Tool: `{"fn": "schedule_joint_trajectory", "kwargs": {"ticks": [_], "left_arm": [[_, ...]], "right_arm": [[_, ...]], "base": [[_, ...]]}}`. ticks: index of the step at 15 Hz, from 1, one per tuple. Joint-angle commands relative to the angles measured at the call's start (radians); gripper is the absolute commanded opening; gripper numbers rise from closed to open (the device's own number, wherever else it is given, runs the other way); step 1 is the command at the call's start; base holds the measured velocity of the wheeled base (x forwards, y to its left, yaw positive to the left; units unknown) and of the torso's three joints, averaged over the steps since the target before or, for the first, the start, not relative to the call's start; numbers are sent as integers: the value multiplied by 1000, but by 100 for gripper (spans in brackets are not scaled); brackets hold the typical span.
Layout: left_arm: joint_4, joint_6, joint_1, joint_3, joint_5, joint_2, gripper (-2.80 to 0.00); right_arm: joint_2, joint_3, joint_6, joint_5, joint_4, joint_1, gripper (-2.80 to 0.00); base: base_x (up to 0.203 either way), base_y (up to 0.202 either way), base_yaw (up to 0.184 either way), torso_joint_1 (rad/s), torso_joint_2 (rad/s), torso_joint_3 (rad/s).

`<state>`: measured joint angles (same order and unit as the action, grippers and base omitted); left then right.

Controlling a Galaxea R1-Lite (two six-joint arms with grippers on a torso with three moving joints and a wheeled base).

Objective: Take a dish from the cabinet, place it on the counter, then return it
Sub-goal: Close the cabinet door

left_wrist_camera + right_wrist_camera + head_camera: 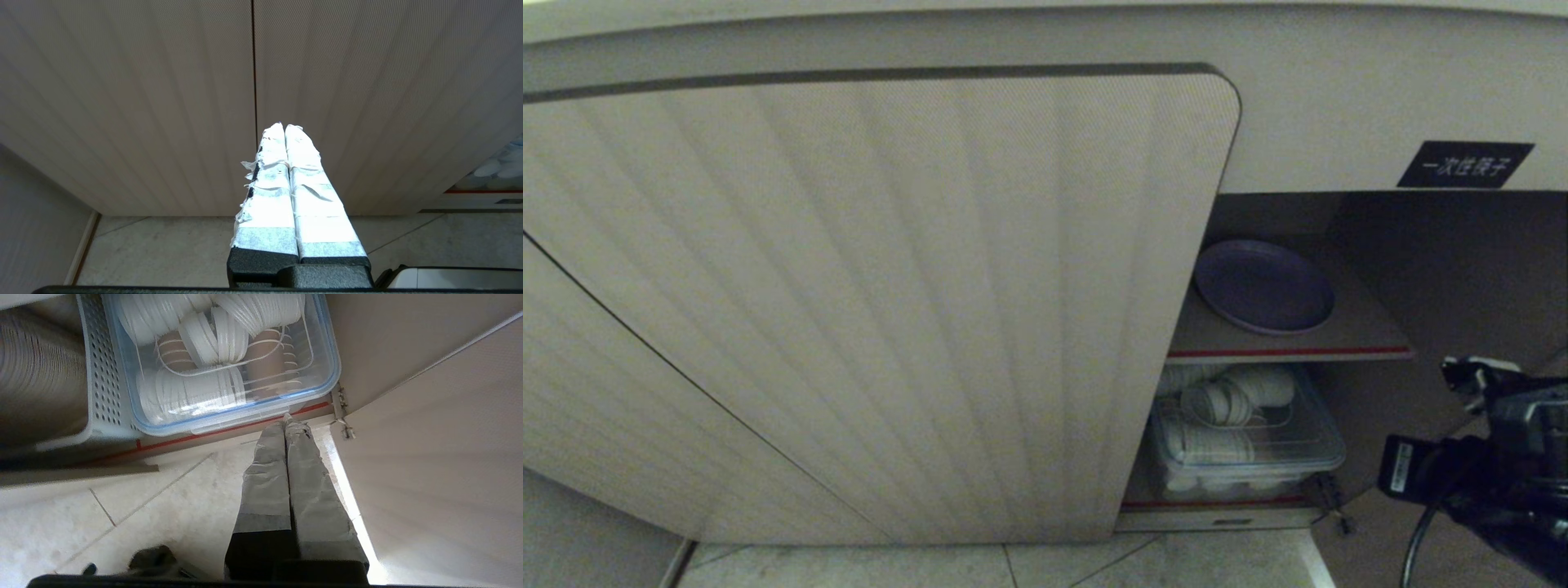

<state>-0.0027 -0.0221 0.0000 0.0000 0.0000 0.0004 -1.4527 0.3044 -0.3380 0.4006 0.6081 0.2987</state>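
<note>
Nearest, low at the right of the head view, the right tool (286, 416) is seen with its taped fingers pressed together and nothing held, aimed at the floor just in front of the cabinet's (1339, 147) bottom sill. The left tool (284, 127) is parked facing the ribbed door (874, 310), fingers likewise together. Beyond the right tool, a clear lidded bin (1307, 457) of white ware occupies the lower shelf. Further up and back, the dish (1264, 286) lies flat on the red-edged shelf (1364, 347), untouched. No tabletop is in view.

Risks judged: the tool must be opened before reaching. The opening beside the door is narrow, so the arm could strike door or shelf edge. A thin rim grip on smooth plastic could slip.
</note>
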Motion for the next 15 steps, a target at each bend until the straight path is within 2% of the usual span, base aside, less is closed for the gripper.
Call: {"fn": "schedule_joint_trajectory", "kwargs": {"ticks": [1,3,5,10,12,15], "left_arm": [[0,-1,0,0,0,0,-280],[0,-1,0,0,0,0,-280],[0,-1,0,0,0,0,-280],[0,-1,0,0,0,0,-280],[0,-1,0,0,0,0,-280],[0,-1,0,0,0,0,-280]], "right_arm": [[57,-36,10,-1,1,0,-280],[98,-76,18,-22,-3,0,-280],[136,-113,70,-52,1,-1,-280],[210,-200,160,-70,8,-4,-280],[255,-257,175,-116,27,-24,-280],[341,-301,224,-228,40,-118,-280]], "base": [[0,0,0,0,0,0],[0,0,0,0,0,0],[0,0,0,0,0,0],[0,0,0,0,0,0],[0,0,0,0,0,0],[0,0,0,0,0,0]]}}
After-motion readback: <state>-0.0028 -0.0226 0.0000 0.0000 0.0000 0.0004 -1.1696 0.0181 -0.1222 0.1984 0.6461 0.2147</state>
